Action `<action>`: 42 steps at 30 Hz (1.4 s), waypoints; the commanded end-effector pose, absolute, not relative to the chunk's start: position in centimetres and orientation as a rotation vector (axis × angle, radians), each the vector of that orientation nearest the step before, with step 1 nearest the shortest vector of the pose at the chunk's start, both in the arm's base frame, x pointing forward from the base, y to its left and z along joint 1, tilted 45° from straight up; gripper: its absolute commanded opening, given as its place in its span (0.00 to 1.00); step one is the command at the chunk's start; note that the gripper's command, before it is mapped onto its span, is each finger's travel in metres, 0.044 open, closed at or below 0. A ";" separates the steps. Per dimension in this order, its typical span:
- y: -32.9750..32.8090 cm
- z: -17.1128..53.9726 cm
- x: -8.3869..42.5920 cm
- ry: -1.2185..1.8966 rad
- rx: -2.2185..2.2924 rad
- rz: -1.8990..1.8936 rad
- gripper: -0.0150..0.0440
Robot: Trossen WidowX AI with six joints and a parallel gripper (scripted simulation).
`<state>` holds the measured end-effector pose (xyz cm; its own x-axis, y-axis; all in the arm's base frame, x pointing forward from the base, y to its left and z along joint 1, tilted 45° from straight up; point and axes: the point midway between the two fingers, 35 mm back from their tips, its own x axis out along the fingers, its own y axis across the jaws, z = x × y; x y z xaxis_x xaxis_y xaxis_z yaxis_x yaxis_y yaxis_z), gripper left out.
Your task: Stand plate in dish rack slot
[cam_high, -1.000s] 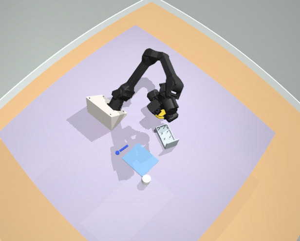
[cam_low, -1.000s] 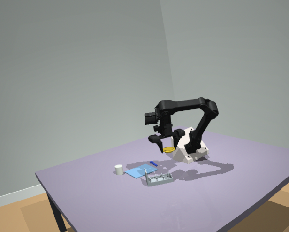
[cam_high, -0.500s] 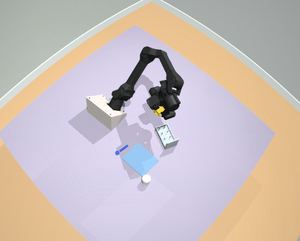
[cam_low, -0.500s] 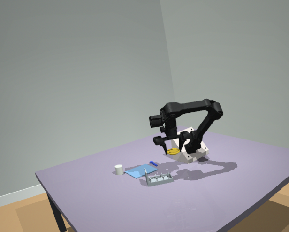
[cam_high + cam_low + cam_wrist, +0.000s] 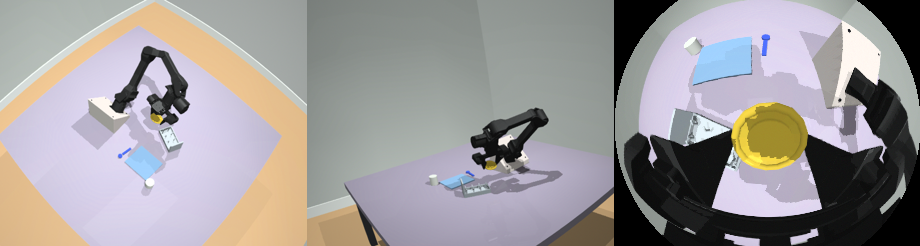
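We see bright, even light, no glare. Soft-edged arm shadow [image 5: 143, 133] falls on bench [image 5: 218, 153] toward 6–7 o'clock of arm in top view; light seems to come from above, from roughly 1 o'clock. Base block shadow [image 5: 88, 133] darker, crisper. Top view bends room edges at corners. Wrist view shows strong fisheye, dark rim round circle, jaws near-black without detail. All views coarse, slightly soft.
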<state>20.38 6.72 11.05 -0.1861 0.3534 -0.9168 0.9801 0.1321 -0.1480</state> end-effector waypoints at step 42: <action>9.4 7.6 22.2 0.828 0.694 -0.554 0.25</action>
<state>22.17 9.21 7.35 0.5137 -0.1683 -0.8413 0.7064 0.6394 0.3035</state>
